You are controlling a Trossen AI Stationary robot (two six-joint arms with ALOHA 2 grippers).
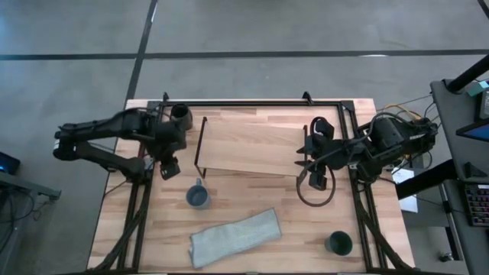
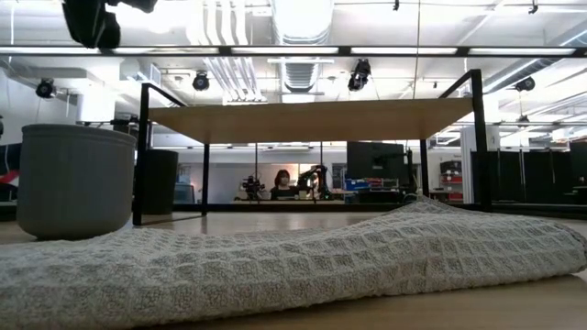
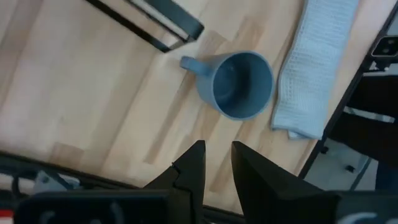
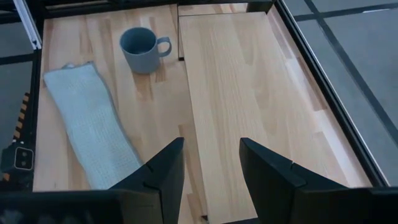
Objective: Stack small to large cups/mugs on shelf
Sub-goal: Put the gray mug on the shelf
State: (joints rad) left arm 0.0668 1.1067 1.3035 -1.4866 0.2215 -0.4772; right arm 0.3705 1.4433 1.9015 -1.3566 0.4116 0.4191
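The light-wood shelf (image 1: 252, 145) stands mid-table on black wire legs, with nothing on its board. The grey-blue mug (image 1: 198, 196) stands upright on the table near the shelf's near left corner, and shows in the left wrist view (image 3: 236, 84) and right wrist view (image 4: 140, 48). The black cup (image 1: 181, 114) stands at the far left. The dark teal-green cup (image 1: 338, 243) stands near the near right corner. My left gripper (image 1: 170, 168) hovers left of the mug, narrowly open (image 3: 217, 163) and empty. My right gripper (image 1: 317, 179) is open (image 4: 211, 165) and empty over the shelf's right end.
A grey-blue waffle cloth (image 1: 233, 237) lies on the table near the front edge, just nearer than the mug. A black cable loop (image 1: 313, 200) hangs by my right gripper. Black frame rails (image 1: 359, 214) run along the table's sides. A person shows far off in the low view (image 2: 281, 183).
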